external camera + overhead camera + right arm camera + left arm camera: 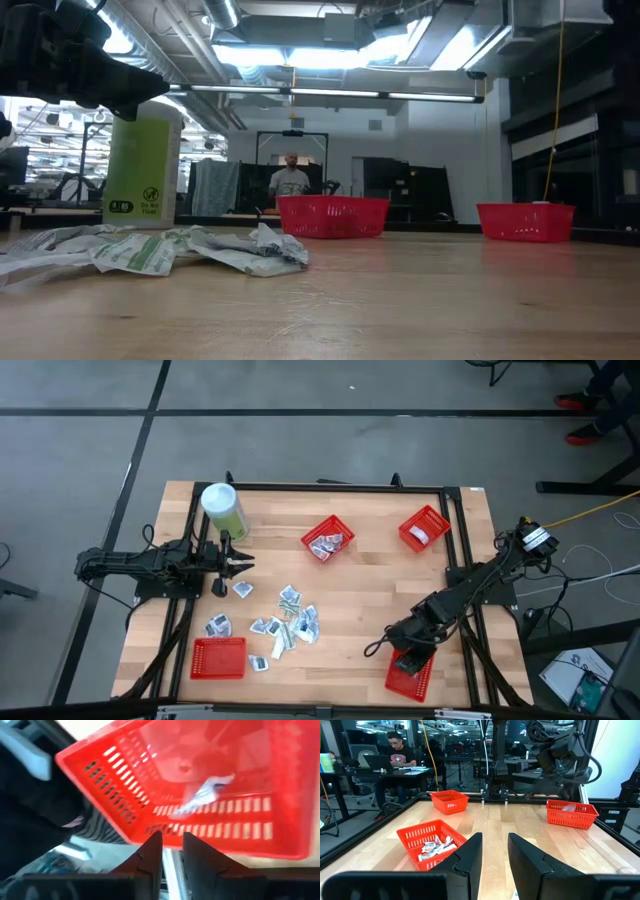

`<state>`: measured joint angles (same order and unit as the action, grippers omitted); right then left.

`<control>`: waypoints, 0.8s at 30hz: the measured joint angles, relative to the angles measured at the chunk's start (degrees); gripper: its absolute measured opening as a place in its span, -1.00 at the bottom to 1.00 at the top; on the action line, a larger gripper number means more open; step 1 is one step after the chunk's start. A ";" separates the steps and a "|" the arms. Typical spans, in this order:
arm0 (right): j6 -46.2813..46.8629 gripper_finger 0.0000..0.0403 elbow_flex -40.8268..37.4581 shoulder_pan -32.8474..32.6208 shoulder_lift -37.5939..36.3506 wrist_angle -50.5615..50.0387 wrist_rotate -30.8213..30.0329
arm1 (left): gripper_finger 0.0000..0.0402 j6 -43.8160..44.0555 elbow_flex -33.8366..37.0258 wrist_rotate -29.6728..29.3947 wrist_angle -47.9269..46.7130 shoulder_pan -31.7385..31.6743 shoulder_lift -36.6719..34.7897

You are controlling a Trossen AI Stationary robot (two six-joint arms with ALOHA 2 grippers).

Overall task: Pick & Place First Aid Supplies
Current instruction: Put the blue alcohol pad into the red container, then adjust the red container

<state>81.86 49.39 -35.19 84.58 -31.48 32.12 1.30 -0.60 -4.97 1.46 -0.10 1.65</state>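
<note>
We see the right gripper (405,661) over the red basket (417,678) at the surface's near right edge, jaws slightly apart, a packet (207,791) loose inside | left gripper (244,563) beside the green canister (224,509), jaws parted, empty | first aid supplies (285,622) scattered mid-surface, some in the middle basket (328,538)

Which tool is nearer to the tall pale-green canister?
Left. The left tool sits right beside the canister. The right tool is far across the table, over a red basket at the near-right corner.
</note>
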 joint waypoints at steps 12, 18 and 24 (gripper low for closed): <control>-11.50 -0.42 0.00 2.29 -0.02 -3.56 -9.64 | -0.56 0.00 0.00 0.00 0.00 0.00 0.01; -22.50 -0.42 0.00 4.82 -0.25 -1.41 -13.54 | -0.56 0.00 0.00 0.01 0.00 0.00 0.01; -32.30 -0.42 0.00 6.73 -3.27 -1.34 -22.11 | -0.56 0.00 0.00 0.01 0.00 0.00 0.01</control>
<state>49.56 49.39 -28.46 81.31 -32.82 10.01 1.30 -0.60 -4.96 1.45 -0.10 1.66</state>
